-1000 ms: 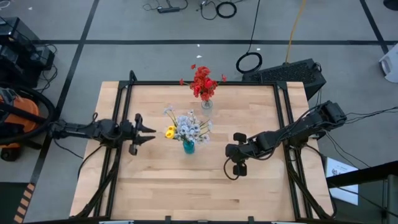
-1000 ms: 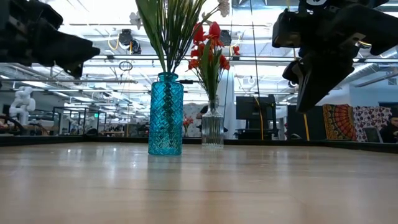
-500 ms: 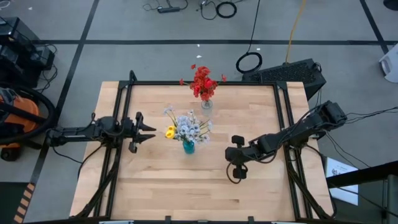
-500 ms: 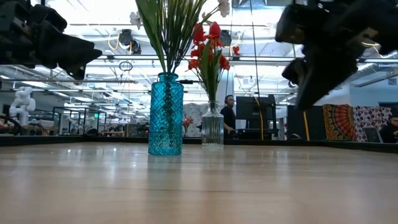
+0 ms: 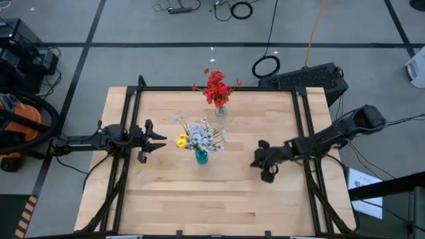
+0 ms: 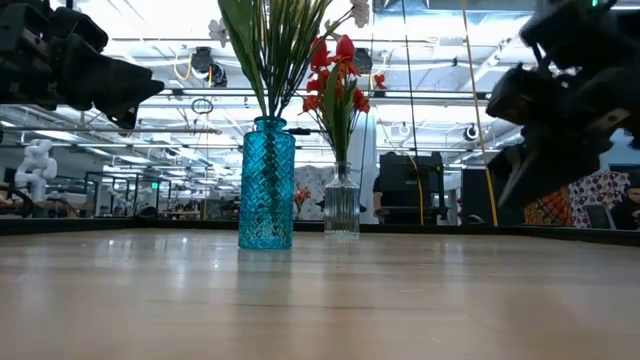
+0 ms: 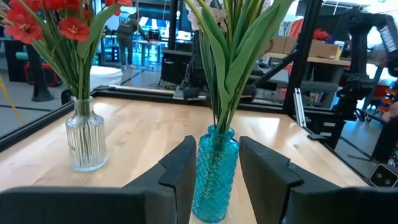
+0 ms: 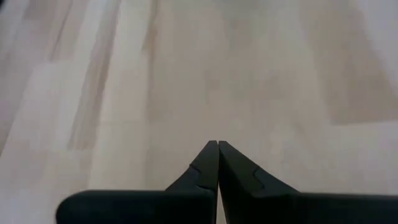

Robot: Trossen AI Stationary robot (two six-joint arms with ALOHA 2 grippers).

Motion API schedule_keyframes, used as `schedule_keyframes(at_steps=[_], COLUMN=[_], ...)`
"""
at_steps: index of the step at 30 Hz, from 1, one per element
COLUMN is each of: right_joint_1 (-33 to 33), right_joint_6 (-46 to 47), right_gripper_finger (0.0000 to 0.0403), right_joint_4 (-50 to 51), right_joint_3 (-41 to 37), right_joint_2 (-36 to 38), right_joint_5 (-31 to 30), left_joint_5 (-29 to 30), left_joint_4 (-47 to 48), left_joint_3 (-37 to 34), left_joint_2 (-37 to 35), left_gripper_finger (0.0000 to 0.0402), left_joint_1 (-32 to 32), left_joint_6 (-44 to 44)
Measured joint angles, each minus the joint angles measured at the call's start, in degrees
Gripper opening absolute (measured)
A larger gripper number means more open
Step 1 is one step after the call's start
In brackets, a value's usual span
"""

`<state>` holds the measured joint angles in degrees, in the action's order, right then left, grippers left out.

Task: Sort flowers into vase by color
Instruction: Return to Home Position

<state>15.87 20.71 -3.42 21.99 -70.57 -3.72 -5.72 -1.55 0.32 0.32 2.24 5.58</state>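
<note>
Flowers (image 5: 216,87) sorted: red in clear vase (image 6: 341,205), white and yellow in blue vase (image 6: 266,183) mid-table. Left gripper (image 5: 163,141) spread, facing blue vase nearby; right gripper (image 8: 217,144) pinched closed, empty. Could topple it if swung forward.

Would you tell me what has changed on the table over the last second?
The right gripper, shut and empty, has pulled back toward the table's right edge, away from the blue vase. The left gripper, open, has hardly shifted and sits left of that vase. Nothing was taken or released. The white and yellow flowers stay in the blue vase, the red flowers in the clear vase; neither vase moved.
</note>
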Motion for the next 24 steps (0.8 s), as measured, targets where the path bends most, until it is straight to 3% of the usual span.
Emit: schedule_keyframes(at_steps=[7, 12, 24], right_joint_1=[-6.2, -6.2, -6.2], right_joint_6=[0.5, 3.2, -4.0], right_gripper_finger=[0.0000, 0.0000, 0.0000], right_joint_4=[-13.3, -13.5, 0.8], right_joint_3=[-13.6, -20.6, -21.1], right_joint_2=[16.1, 30.2, 53.6], right_joint_5=[-0.9, -5.1, -7.1], left_joint_5=[0.2, 0.2, 0.2], left_joint_4=[0.0, 0.0, 0.1], left_joint_3=[0.0, 0.0, 0.0], left_joint_2=[0.0, 0.0, 0.0], left_gripper_finger=[0.0128, 0.0128, 0.0128], left_joint_1=[0.0, 0.0, 0.0], left_joint_6=[0.0, 0.0, 0.0])
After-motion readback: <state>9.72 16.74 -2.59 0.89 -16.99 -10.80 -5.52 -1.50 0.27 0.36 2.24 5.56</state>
